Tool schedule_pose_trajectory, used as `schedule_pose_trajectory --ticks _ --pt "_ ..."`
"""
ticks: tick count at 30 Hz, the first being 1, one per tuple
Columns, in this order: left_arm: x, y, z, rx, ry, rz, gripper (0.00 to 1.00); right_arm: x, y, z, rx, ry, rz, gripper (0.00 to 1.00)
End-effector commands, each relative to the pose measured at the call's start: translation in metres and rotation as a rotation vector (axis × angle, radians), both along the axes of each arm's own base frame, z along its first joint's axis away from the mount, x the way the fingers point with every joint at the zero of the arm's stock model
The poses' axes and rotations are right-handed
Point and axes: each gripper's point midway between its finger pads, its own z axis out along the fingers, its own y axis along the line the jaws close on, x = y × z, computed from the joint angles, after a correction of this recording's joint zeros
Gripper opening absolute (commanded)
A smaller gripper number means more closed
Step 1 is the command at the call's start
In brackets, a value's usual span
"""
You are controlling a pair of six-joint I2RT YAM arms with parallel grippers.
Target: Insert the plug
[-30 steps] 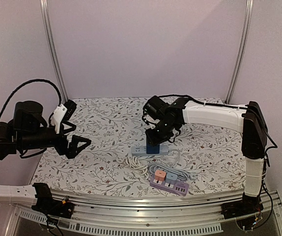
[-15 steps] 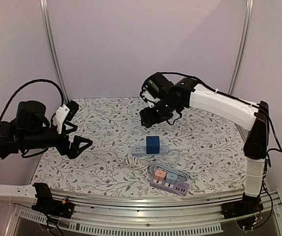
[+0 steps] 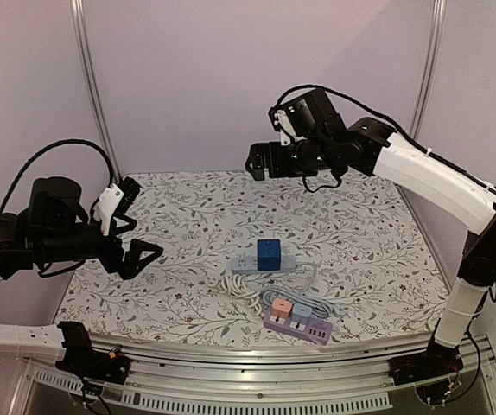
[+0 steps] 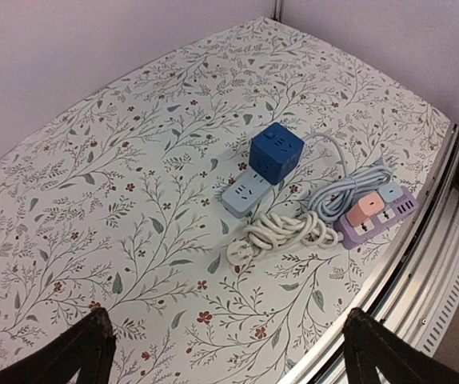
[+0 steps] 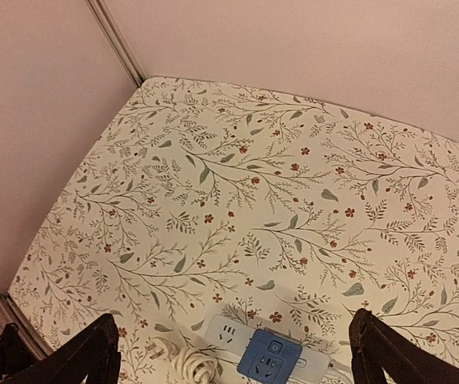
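The blue cube plug (image 3: 268, 252) stands upright in the pale power strip (image 3: 246, 265) at the table's middle, with nothing holding it. It also shows in the left wrist view, blue cube plug (image 4: 277, 151) on the strip (image 4: 241, 195), and in the right wrist view, plug (image 5: 271, 362) on the strip (image 5: 231, 333). My right gripper (image 3: 261, 162) hangs open high above the table's back, well clear of the plug; its fingers (image 5: 100, 346) frame the plug and strip below. My left gripper (image 3: 136, 226) is open at the left, empty, its fingertips (image 4: 92, 346) wide apart.
A coiled white cable (image 3: 241, 287) with its flat plug lies just in front of the strip. A purple power strip (image 3: 298, 322) with pink and blue adaptors and a grey cord sits near the front rail (image 3: 257, 361). A flowered cloth (image 3: 179, 216) covers the table.
My right gripper opened, let go of the blue cube plug on the strip, and rose up and toward the back. The left arm stayed where it was.
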Motion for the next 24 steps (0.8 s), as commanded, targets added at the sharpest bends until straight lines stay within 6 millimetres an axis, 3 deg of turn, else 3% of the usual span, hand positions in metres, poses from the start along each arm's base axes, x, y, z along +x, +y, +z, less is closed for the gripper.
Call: schedule_pose_trajectory --ticks 1,5,9,13,24 --pt "0.004 0.002 0.002 0.007 -0.03 0.014 0.99 0.005 -0.011 0.064 0.342 0.01 -0.021 0.99" --pt "0.004 0.005 0.0 0.0 -0.04 0.026 1.0 0.014 -0.043 0.047 0.463 0.101 -0.19 0.99" --pt "0.004 0.006 -0.004 0.009 -0.047 0.021 1.0 0.006 -0.066 0.05 0.52 0.044 -0.243 0.99" --pt "0.003 0.006 -0.008 0.024 -0.053 0.008 0.99 -0.006 -0.097 0.066 0.597 -0.017 -0.317 0.99" --pt "0.0 -0.001 -0.021 0.042 -0.033 -0.036 0.99 -0.021 -0.116 0.037 0.627 0.076 -0.396 0.99"
